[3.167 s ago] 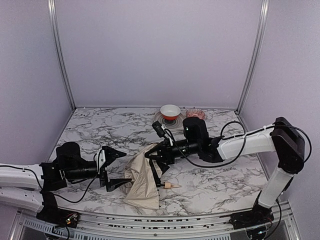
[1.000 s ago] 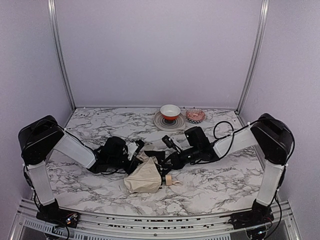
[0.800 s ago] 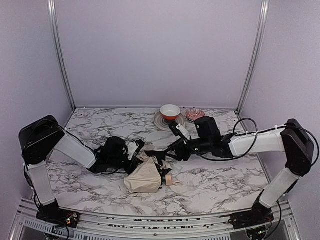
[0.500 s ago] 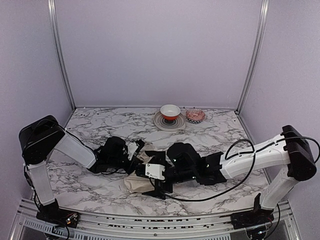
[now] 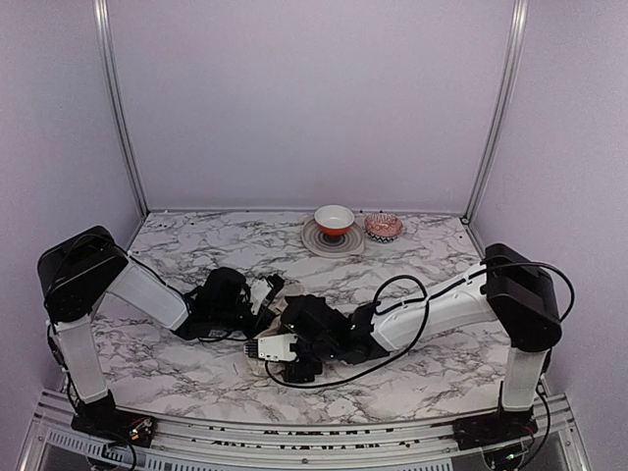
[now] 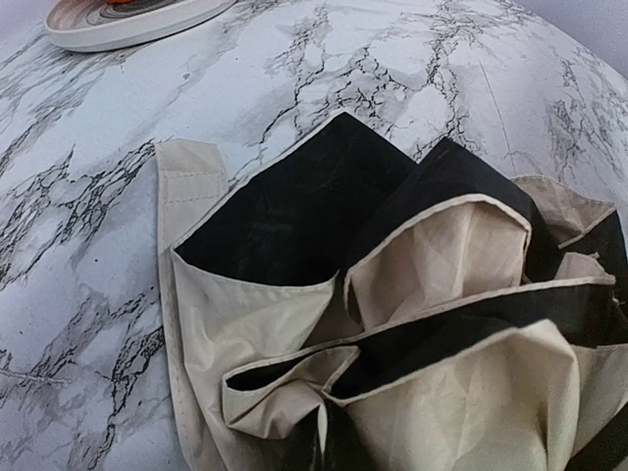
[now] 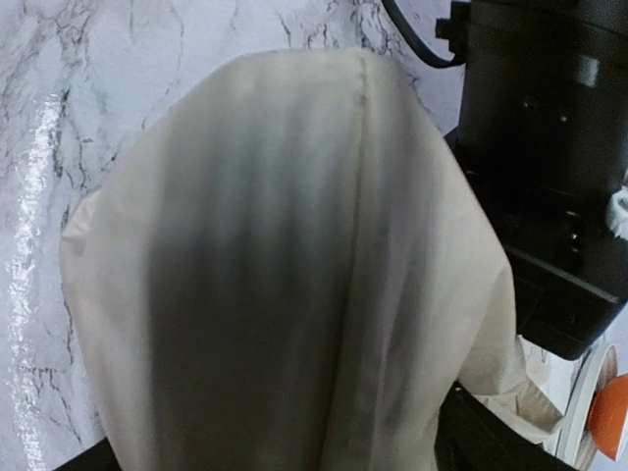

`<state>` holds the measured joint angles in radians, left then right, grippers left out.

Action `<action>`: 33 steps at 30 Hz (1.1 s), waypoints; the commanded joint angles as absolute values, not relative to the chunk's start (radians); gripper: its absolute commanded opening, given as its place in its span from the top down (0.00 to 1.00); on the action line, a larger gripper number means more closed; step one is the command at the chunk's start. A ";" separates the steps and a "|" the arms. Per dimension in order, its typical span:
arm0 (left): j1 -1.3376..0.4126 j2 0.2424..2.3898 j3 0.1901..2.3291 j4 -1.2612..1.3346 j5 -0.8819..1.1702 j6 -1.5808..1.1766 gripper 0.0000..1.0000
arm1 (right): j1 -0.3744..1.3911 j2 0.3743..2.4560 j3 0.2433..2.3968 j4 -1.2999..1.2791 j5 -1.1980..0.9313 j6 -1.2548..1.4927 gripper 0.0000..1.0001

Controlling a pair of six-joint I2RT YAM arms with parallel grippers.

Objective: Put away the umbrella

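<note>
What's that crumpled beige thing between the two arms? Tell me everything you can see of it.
It is the umbrella, collapsed into a wrinkled bundle of cream fabric with black inner folds showing. It lies on the marble table, near the front. The right gripper straddles it, fingers spread. Shaft and handle are hidden.

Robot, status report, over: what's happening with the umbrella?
Left gripper shut on the umbrella. Right gripper open, astride it. Crumpled on the table, not stowed. Bowl far back, no obstacle.

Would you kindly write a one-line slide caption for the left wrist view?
The bunched cream-and-black umbrella fills the frame on the marble table, with the rim of a plate at upper left.
</note>
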<state>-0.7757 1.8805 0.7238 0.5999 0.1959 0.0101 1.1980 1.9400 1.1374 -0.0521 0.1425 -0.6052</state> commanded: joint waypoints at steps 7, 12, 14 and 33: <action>-0.658 1.895 0.797 0.485 0.229 -0.018 1.00 | 1.161 2.042 1.161 -0.305 0.024 -0.556 0.53; -0.576 1.920 0.919 0.466 0.156 -0.060 0.91 | 1.177 2.006 1.127 -0.324 -0.059 -0.521 0.64; -0.565 1.933 0.963 0.456 0.148 -0.069 0.67 | 1.181 2.001 1.120 -0.329 -0.086 -0.502 0.67; -0.930 1.029 0.454 0.433 -0.031 0.408 0.53 | 1.005 2.192 1.280 -0.600 -0.714 -0.397 0.74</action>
<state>-0.7547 1.1442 0.6182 0.4633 -0.0803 0.1604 1.0039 2.0426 1.3041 -0.3115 -0.5331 -0.4400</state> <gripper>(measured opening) 0.489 0.348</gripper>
